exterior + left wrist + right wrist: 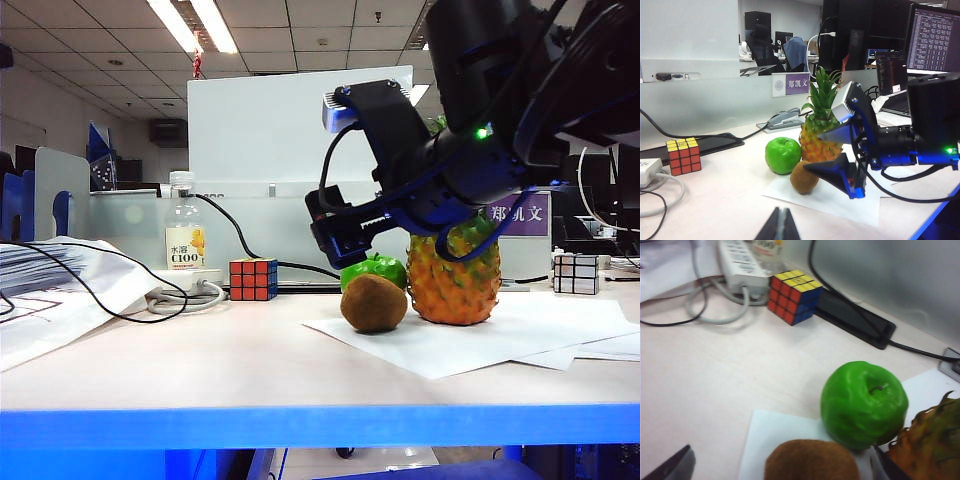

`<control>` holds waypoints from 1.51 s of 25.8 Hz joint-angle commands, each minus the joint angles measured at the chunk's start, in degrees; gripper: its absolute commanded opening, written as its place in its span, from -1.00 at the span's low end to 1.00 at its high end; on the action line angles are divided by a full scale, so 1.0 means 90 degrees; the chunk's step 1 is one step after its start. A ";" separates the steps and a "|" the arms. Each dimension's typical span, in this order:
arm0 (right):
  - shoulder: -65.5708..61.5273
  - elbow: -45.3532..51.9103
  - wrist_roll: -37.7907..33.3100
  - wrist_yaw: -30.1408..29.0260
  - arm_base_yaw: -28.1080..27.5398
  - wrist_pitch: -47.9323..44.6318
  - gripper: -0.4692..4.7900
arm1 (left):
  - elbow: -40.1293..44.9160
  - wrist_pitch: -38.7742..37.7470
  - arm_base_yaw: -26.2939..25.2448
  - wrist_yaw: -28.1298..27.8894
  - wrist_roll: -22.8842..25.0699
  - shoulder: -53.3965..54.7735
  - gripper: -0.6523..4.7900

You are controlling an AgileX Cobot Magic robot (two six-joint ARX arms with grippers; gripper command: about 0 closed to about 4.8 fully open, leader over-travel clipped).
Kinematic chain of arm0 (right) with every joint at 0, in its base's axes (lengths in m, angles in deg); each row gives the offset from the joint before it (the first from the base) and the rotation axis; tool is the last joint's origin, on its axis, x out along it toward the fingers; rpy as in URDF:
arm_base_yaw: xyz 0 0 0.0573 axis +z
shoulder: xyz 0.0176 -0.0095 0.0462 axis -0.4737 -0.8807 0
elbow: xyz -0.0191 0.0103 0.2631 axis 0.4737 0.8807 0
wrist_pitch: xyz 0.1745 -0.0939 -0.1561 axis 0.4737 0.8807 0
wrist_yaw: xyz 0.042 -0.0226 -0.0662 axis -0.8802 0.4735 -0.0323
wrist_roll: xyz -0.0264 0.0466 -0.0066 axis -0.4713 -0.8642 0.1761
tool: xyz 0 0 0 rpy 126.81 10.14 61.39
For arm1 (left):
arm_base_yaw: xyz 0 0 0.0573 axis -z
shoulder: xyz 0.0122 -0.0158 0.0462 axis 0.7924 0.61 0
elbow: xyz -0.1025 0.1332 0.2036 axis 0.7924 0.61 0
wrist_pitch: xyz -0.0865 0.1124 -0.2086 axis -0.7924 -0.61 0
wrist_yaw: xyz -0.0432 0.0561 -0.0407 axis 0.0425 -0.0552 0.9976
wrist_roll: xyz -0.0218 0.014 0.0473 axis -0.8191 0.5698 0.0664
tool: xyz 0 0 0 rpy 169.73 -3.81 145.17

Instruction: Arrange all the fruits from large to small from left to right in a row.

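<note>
You have three fruits bunched together on the white paper sheet [470,345] right of the table's middle. The pineapple [455,280] is orange-yellow with a scaly skin and a spiky green crown; it stands upright, long axis vertical, crown pointing up. Just to its left in the exterior view sits the apple [383,268], glossy bright green, stem dimple turned upward. In front of the apple lies the kiwi [374,302], a fuzzy brown oval resting on its side, long axis roughly level and running left to right in the exterior view; it looks to touch or nearly touch the pineapple's base. Your right gripper [842,155] hovers above the kiwi and apple with its jaws spread wide and nothing between them. Your left gripper [780,226] shows only as two dark fingertips pressed together, empty, well back from the fruits. A Rubik's cube [253,279] and a bottle [184,232] stand further left.
</note>
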 commanded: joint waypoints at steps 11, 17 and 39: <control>-0.0549 -0.0092 -0.0005 0.0245 -0.0245 -0.0073 1.00 | -0.0005 -0.0937 0.0000 -0.0357 0.0313 -0.0010 -0.78; -0.0833 -0.0267 -0.0005 0.0238 -0.0257 -0.0092 1.00 | -0.0005 -0.0967 0.0000 -0.0359 0.0323 -0.0010 -0.78; -0.1557 -0.0787 -0.0391 -0.0039 -0.0498 0.0437 0.18 | -0.0005 -0.0855 0.0000 -0.0406 0.0427 -0.0010 -0.78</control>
